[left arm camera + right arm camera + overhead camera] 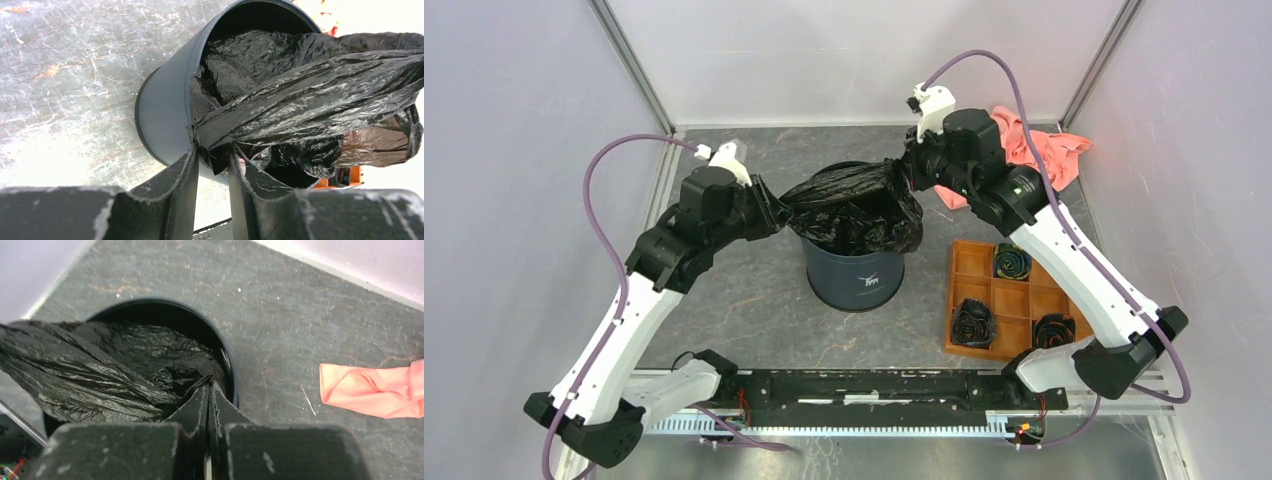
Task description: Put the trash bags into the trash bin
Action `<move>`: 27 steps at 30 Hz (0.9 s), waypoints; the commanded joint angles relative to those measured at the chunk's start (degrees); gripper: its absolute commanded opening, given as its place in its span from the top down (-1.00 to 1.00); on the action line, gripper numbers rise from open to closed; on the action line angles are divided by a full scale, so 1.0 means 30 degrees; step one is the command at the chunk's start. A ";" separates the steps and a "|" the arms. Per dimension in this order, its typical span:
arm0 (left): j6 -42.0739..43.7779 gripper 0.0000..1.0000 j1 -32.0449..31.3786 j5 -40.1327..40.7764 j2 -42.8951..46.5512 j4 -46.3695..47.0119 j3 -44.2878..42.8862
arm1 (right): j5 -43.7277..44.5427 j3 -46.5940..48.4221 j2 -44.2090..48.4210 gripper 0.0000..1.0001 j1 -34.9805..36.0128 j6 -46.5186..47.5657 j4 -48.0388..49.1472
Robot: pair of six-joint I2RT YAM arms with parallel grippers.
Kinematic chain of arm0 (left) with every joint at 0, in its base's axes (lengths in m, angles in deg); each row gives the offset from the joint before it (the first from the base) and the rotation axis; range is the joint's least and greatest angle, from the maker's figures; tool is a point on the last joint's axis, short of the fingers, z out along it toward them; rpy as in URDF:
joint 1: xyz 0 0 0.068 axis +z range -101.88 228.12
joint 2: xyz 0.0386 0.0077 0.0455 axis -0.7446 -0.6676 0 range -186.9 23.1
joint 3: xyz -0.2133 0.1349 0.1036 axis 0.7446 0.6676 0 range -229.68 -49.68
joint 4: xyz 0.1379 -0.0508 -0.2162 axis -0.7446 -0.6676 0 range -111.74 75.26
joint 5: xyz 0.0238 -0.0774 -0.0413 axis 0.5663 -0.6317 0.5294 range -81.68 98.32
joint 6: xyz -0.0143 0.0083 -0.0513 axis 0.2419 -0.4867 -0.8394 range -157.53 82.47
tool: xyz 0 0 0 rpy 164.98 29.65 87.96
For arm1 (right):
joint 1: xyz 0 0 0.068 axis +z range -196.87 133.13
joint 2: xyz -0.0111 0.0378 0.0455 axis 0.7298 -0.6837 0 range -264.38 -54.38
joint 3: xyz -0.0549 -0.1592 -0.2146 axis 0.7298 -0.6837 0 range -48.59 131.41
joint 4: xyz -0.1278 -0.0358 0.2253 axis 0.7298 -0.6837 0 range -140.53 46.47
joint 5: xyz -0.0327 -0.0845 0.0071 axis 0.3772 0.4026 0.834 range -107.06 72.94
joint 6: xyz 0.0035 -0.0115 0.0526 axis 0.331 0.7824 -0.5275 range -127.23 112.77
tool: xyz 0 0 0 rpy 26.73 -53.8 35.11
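Two inward-angled end effectors point(778, 212) point(903, 172), only right one tight on trash bag point(854, 208) above trash bin point(856, 278).

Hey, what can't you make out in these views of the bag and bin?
Floor of the trash bin: every view, covered by the trash bag.
Bin's white logo: top view, too small to read.
Pink cloth: right wrist view, cut by the right edge.
Orange tray: left wrist view, mostly behind the bag.

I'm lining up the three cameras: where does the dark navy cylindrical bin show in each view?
Top external: dark navy cylindrical bin, centre.
Left wrist: bin, upper centre.
Right wrist: bin, left of centre.
Shared landmark: glossy black plastic bag across its mouth.
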 commanded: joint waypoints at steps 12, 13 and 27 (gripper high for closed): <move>0.2471 0.27 0.0800 0.1123 -0.3052 0.1999 -0.2116 | -0.2474 0.0252 -0.2555 1.00 -0.2224 0.2687 0.0150; 0.2474 0.29 0.1117 0.1021 -0.3254 0.1994 -0.2061 | -0.2711 0.0214 -0.2722 1.00 -0.2474 0.2676 0.0227; 0.2202 0.20 0.3925 -0.3730 -0.3390 0.4321 -0.0725 | -0.5993 -0.1106 -0.3043 0.85 -0.3910 0.2602 0.1727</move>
